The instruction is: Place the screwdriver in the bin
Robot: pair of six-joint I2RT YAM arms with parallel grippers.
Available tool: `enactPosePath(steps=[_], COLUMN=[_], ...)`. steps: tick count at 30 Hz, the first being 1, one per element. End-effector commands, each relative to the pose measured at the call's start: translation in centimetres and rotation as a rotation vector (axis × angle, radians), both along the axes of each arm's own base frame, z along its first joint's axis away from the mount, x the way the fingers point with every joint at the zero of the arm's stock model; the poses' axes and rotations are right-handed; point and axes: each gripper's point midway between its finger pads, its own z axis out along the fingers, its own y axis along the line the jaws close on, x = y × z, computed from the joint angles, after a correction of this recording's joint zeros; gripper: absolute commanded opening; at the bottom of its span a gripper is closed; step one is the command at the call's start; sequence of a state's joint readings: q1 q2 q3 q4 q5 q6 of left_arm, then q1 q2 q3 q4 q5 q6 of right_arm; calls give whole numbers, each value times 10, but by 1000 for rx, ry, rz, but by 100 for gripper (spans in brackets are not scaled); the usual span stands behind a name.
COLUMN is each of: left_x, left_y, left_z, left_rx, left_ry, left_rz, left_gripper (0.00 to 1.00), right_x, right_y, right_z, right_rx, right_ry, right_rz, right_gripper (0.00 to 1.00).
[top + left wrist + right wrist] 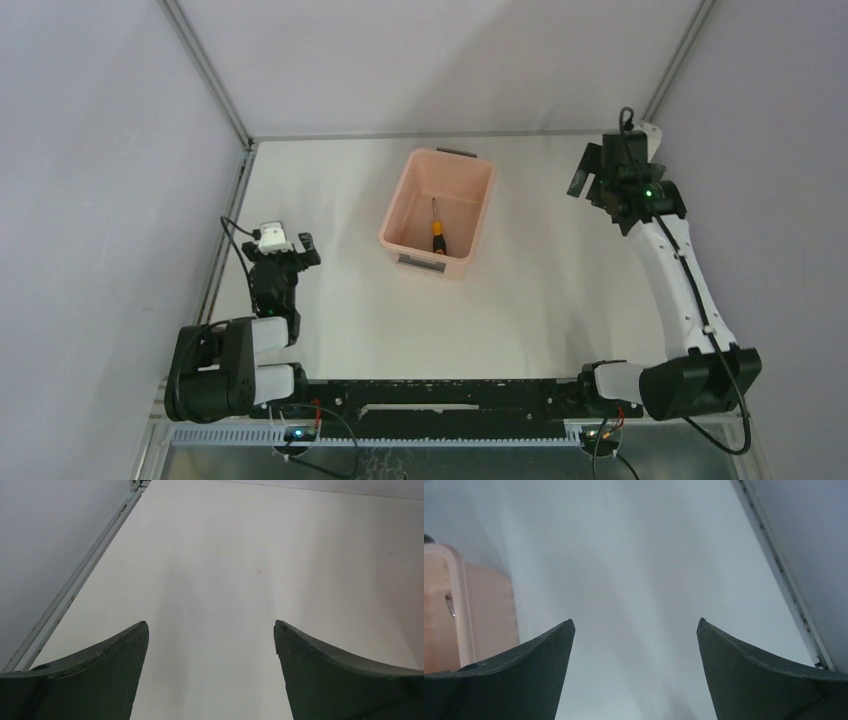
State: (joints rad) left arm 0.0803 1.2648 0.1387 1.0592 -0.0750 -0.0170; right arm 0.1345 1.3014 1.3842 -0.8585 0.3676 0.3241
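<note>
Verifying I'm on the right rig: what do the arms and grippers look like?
Black joints, white links. The right arm has a black cable along its white link and a green light near the wrist. The left arm has a white block at its wrist. Left gripper and right gripper: dark, curved, tapering fingers.

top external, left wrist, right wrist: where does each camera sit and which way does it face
top external: above and behind the bases, looking down on the table; shows left arm, right arm, bin with screwdriver inside.
left wrist: on the left arm, facing bare table and its side rail; open left gripper at bottom.
right wrist: on the right arm, facing table between bin corner and wall; open right gripper at bottom.
shared: top external and right wrist both show the bin.
</note>
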Motion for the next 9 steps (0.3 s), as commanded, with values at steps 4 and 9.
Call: enactPosePath(steps=[4, 9], left_x=[10, 11], left_y=[0, 0], left_z=[25, 25], left_rx=[18, 18], left_ry=[-70, -71], left_rz=[-3, -4], left_gripper=[100, 100], right_x=[-9, -7], right_y=[-13, -13], right_z=[30, 32], right_rx=[-28, -26], right_ry=[-82, -92], right_rz=[32, 38], right_gripper=[100, 100])
